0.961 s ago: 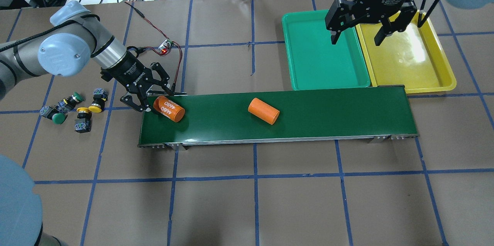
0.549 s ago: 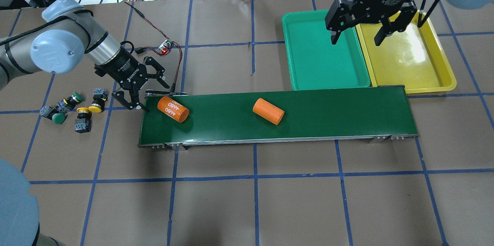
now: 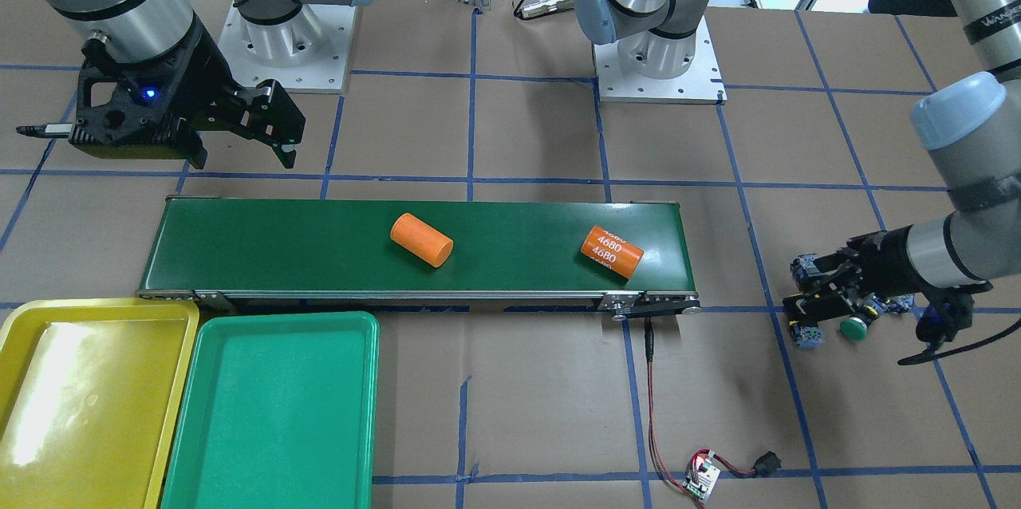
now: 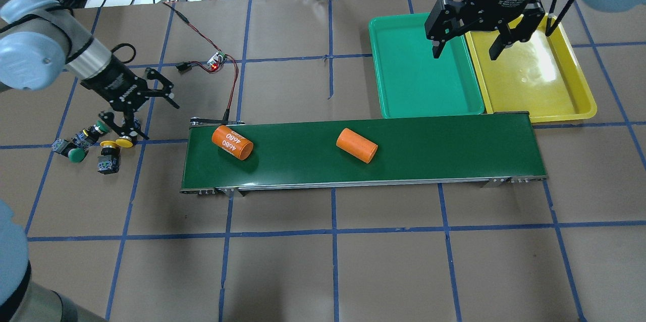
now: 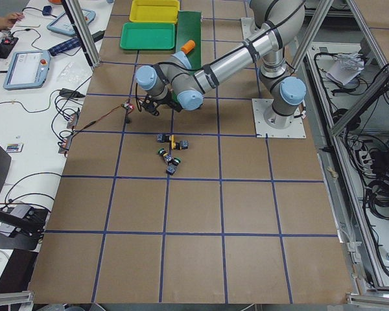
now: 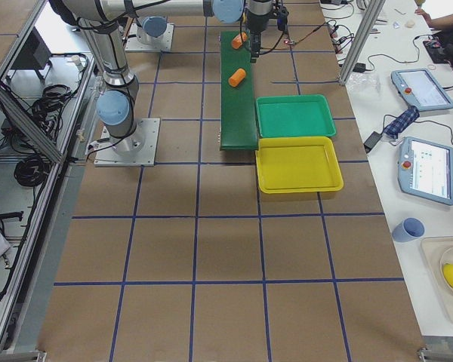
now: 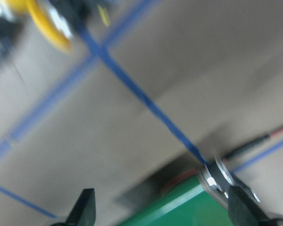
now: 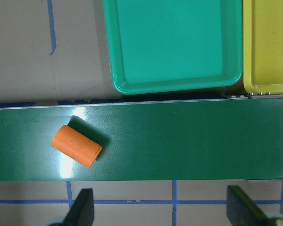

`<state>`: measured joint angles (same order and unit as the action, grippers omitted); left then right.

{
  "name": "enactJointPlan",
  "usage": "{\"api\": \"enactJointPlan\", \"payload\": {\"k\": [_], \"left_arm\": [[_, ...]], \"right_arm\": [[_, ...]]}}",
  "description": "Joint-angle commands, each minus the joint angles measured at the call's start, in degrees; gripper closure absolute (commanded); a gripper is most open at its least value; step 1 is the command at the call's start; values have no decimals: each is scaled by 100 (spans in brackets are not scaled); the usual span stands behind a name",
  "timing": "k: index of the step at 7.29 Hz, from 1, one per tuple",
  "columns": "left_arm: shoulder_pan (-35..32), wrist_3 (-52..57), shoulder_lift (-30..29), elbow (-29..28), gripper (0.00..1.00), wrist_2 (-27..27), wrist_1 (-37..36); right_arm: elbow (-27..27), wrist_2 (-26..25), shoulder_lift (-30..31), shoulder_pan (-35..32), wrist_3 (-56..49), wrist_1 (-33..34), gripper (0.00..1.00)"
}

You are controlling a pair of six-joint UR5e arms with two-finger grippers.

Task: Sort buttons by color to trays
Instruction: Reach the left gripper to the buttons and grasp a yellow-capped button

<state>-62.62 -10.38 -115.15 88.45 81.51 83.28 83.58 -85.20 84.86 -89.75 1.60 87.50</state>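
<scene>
Status, left gripper [image 4: 159,120]: my fingers are spread wide with nothing between them. The gripper hangs over the table [image 4: 303,271], between the left end of the conveyor belt [image 4: 454,150] and the button cluster. In the overhead view one finger linkage overlaps the nearest button; I cannot tell whether they touch. My left wrist view is blurred and shows yellow caps at its upper left, blue tape lines, the green belt's end and a red-and-black lead.

Status, right gripper [image 4: 465,53]: my fingers are spread wide and empty. It hangs high above the right half of the belt.

Trays: side by side with long rims touching, near the table's far edge, just behind the belt's right half.

Buttons: all four lie on their sides on the table, close together, off the belt's left end.
- One yellow-capped push-button [image 4: 124,141] lies nearest the belt.
- The other yellow-capped push-button [image 4: 108,146] lies just beside it, caps nearly touching.
- One green-capped push-button [image 4: 103,125] lies on the cluster's far side.
- The other green-capped push-button [image 4: 76,155] lies farthest from the belt.

Belt load: an orange cylinder marked 4680 [image 4: 232,143] lies near the left end and a plain orange cylinder [image 4: 357,145] near the middle, well apart.

A small circuit board [image 4: 217,62] with a lit red light lies on the table beyond the belt's left end. A red-and-black lead runs from it to that end.
</scene>
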Motion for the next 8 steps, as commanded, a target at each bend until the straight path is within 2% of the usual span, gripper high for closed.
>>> {"api": "enactJointPlan", "payload": {"k": [1,2,4,7,8], "left_arm": [[13,1506,-498,-58,0,330,-618],[4,2060,-570,-39,0,356,-768],[-40,3388,-772,23,0,820,-1391],[-260,3753,-781,206,0,840,-1402],[-260,3780,-807,233,8,849,-1550]], "right_arm": [[0,3,-13,2,7,4,0],[0,3,-31,2,7,12,0],[9,-49,13,28,-10,-14,0],[0,-6,4,19,-2,4,0],[0,-6,-13,2,-2,4,0]]}}
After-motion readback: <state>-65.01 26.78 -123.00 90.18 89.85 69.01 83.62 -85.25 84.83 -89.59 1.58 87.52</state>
